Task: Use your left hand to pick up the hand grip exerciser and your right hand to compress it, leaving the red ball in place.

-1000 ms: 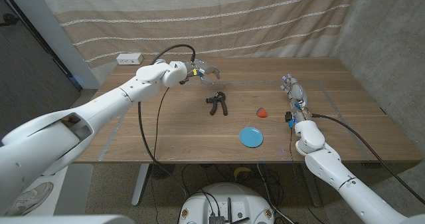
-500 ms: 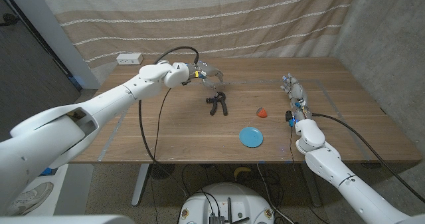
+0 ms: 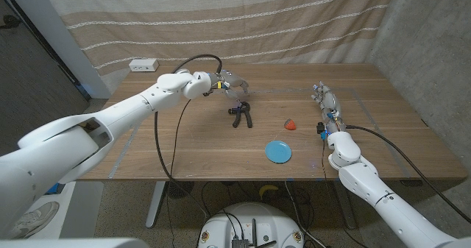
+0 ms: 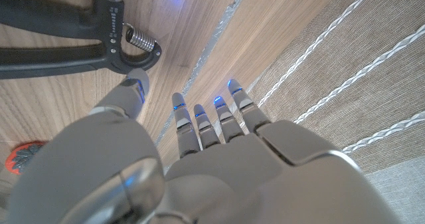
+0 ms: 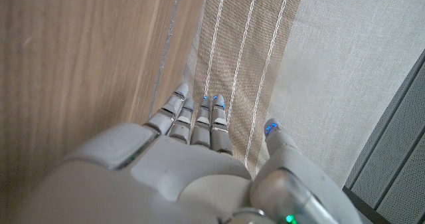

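Observation:
The black hand grip exerciser (image 3: 241, 115) lies on the wooden table near its middle; its spring end and handles also show in the left wrist view (image 4: 99, 31). My left hand (image 3: 232, 86) hovers just behind it with fingers spread and nothing in them (image 4: 199, 151). The red ball (image 3: 291, 124) sits to the right of the exerciser, and a red edge of it (image 4: 20, 159) shows in the left wrist view. My right hand (image 3: 324, 98) stands near the right side of the table, fingers straight and holding nothing (image 5: 192, 157).
A blue round disc (image 3: 278, 151) lies near the front edge, in front of the red ball. A white power strip (image 3: 143, 65) sits at the back left corner. A striped curtain (image 3: 243, 20) hangs behind the table.
My left hand has moved right and toward the exerciser, coming down close behind it. The right hand, exerciser and ball have stayed in place.

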`<state>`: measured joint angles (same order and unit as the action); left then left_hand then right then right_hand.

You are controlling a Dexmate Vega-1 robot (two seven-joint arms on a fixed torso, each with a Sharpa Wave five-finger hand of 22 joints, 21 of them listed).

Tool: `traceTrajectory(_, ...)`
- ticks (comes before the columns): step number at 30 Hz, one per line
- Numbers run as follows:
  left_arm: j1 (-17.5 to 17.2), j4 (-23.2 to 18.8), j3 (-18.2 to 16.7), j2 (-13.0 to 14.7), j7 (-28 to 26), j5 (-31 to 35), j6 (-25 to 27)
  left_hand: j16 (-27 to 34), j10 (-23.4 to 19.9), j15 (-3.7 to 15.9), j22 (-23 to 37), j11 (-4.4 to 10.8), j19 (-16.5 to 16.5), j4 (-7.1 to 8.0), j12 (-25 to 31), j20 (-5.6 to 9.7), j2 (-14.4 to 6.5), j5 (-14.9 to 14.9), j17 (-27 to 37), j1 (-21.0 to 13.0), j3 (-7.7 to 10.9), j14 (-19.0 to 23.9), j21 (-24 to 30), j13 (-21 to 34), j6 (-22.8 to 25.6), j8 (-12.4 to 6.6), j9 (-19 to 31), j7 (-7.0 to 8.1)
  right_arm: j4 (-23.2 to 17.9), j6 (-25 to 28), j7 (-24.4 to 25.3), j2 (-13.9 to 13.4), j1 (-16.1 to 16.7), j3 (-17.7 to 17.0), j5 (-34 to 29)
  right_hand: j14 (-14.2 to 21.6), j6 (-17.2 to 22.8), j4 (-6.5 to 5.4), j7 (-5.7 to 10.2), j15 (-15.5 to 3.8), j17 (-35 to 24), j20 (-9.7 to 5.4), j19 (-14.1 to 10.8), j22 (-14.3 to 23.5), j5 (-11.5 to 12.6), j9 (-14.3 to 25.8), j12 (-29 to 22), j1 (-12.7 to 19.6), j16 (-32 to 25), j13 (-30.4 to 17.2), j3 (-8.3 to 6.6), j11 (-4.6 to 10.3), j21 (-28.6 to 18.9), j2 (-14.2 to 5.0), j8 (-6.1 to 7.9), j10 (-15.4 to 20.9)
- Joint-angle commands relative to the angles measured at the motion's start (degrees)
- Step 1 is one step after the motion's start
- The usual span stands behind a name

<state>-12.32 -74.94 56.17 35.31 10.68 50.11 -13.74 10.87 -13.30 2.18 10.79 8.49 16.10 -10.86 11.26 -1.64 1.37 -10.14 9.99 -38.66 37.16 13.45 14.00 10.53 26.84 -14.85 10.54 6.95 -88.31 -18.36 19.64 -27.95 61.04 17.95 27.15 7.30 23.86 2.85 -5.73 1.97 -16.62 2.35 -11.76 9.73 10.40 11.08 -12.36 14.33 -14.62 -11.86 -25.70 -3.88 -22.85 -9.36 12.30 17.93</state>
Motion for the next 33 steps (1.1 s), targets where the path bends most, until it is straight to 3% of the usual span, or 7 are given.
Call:
traceTrajectory(1, 0.25, 1.78, 1.2, -0.69, -1.18, -0.03, -0.28, 0.3, -0.73, 4.26, 0.15, 0.12, 0.56, 0.09, 0.4, -0.07, 0.01, -0.13, 0.14, -1.11, -0.45, 0.52, 0.39, 0.15, 0.85, -0.34, 0.2, 0.05, -0.03, 0.08, -0.13, -0.24, 0.05, -0.06, 0.3, 0.49, 0.53, 0.24, -0.05, 0.27, -0.13, -0.01, -0.36, 0.26, 0.01, 0.08, -0.27, -0.22, -0.33, -0.16, 0.12, -0.14, 0.22, -0.01, 0.32, 0.82)
traceTrajectory(16, 0.62, 3.62, 2.0, -1.07, -3.22, -0.01, -1.0, 0.43, -1.53, 4.7, 0.19, 0.27, 1.11, 0.24, 0.44, 0.07, -0.49, -0.07, 0.17, -2.83, -0.85, 1.28, 0.47, 0.14, 2.03, -0.58, 0.25, -0.26, 0.4, -0.04, -0.6, -0.24, -0.32, 0.14, 0.4, 0.51, 0.72, 0.27, -0.08, 0.29, -0.12, 0.0, -0.54, 0.27, 0.01, 0.12, -0.19, -0.35, -0.35, -0.18, 0.13, -0.22, 0.45, -0.02, 0.25, 0.8)
traceTrajectory(33, 2.36, 9.77, 3.94, -3.68, -6.58, -1.22, -3.36, 0.51, -2.36, 5.16, 0.24, 0.34, 1.9, 0.4, 0.48, 0.3, -0.76, 0.02, 0.2, -3.98, -1.56, 1.97, 0.67, 0.14, 3.06, -0.61, 0.15, -0.48, 0.8, 0.12, -0.52, -0.13, -0.84, 0.25, 0.4, 0.6, 1.0, 0.36, -0.13, 0.38, -0.09, 0.07, -0.67, 0.28, 0.02, 0.16, -0.24, -0.5, -0.39, -0.22, 0.12, -0.39, 0.85, 0.0, 0.18, 1.18)
